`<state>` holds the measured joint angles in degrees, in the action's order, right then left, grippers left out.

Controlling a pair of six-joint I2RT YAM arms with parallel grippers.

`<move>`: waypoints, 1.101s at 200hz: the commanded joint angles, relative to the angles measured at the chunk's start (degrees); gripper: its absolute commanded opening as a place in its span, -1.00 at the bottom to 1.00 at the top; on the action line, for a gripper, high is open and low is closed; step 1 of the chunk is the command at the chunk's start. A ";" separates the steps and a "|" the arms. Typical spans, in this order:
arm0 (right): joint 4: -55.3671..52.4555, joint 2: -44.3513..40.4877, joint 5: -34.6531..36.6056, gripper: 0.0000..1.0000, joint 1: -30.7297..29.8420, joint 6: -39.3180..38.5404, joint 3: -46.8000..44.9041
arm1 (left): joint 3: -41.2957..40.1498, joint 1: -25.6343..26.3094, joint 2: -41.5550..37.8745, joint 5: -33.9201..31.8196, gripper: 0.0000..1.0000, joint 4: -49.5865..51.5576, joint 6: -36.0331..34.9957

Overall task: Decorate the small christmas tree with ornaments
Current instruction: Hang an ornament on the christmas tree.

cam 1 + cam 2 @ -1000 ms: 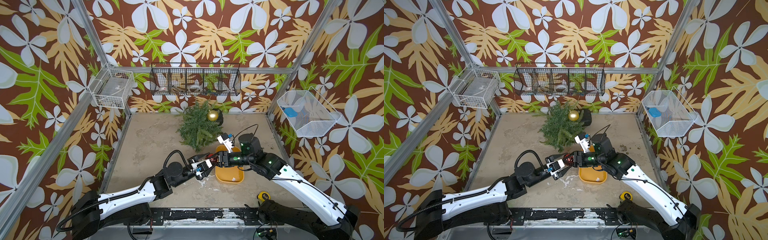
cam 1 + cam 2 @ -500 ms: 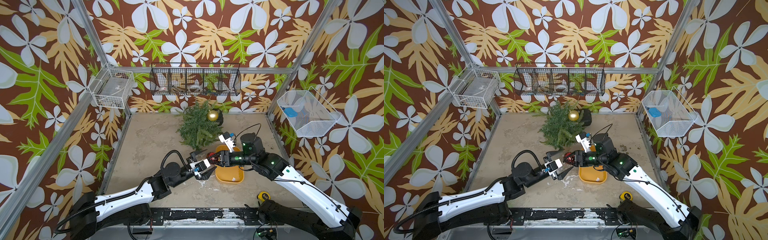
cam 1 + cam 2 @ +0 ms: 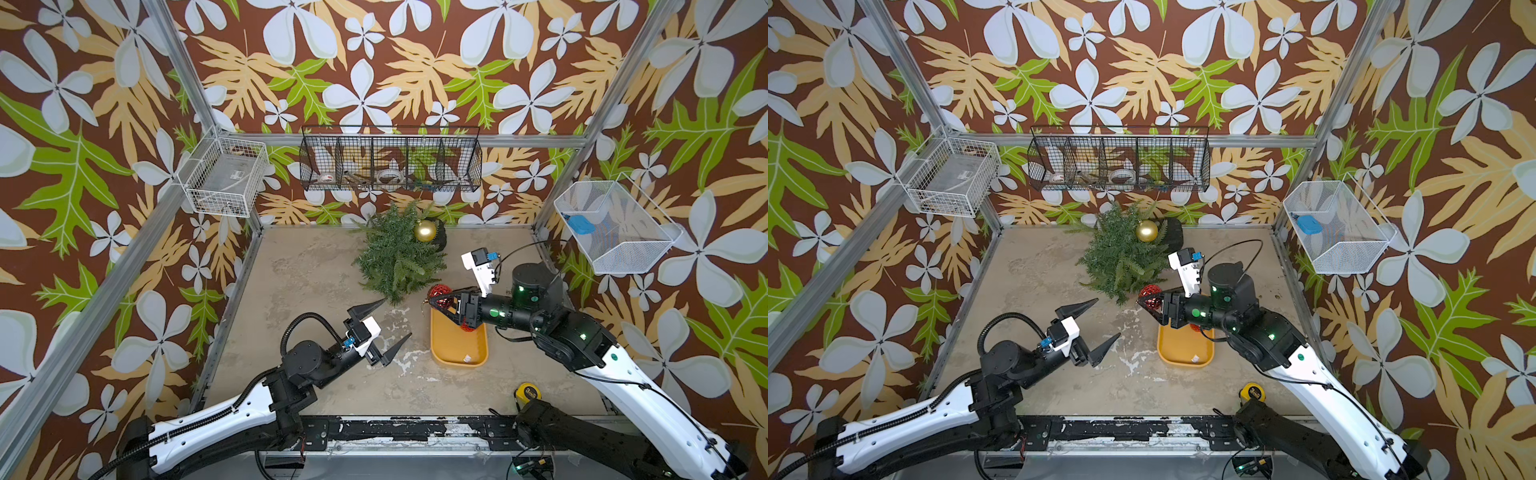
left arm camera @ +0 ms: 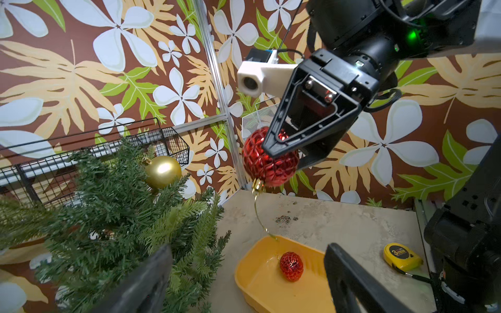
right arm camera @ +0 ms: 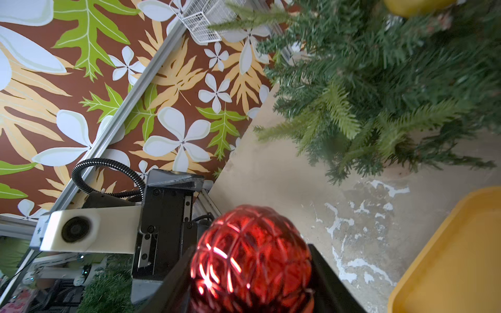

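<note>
All told, saw three: gold ball (image 3: 424, 231) on tree (image 3: 395, 257), red ball (image 4: 291, 266) in tray (image 3: 457, 349), second red ball (image 4: 268, 165) pinched in right gripper (image 3: 433, 301) just beside tree. Saw left gripper (image 3: 397, 316) spread wide, empty, over worktop (image 3: 316, 270).

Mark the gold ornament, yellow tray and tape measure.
gold ornament (image 3: 424, 231), in a top view, middle of the ball.
yellow tray (image 3: 455, 343), in a top view, bare floor.
tape measure (image 3: 527, 392), in a top view, yellow case.

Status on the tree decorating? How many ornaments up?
Done: gold ornament hangs on the small christmas tree. In hand: right gripper holds a red ornament beside the tree; left gripper open, empty. Left: hang that one, then the second red ornament in the yellow tray.
</note>
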<state>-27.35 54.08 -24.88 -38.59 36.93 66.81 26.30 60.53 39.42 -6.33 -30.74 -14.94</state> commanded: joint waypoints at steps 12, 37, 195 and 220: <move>3.54 -1.54 2.49 0.11 -0.08 -5.07 0.70 | 1.56 0.01 -1.36 -3.38 0.78 5.64 7.35; 5.00 -1.84 2.91 0.08 -0.01 -7.40 1.83 | 4.69 -0.29 -0.26 -3.40 0.78 9.77 11.26; 14.93 10.32 3.78 -0.05 -0.06 -24.09 15.51 | 22.27 -41.55 7.27 44.17 0.61 22.04 20.63; 16.70 12.99 3.34 -0.05 -0.06 -25.80 17.27 | 23.91 -48.00 9.31 49.70 0.60 19.27 22.39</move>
<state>-14.41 65.21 -21.12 -38.61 14.26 82.61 48.73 16.51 47.53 34.85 -7.35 5.08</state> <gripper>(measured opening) 0.556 0.804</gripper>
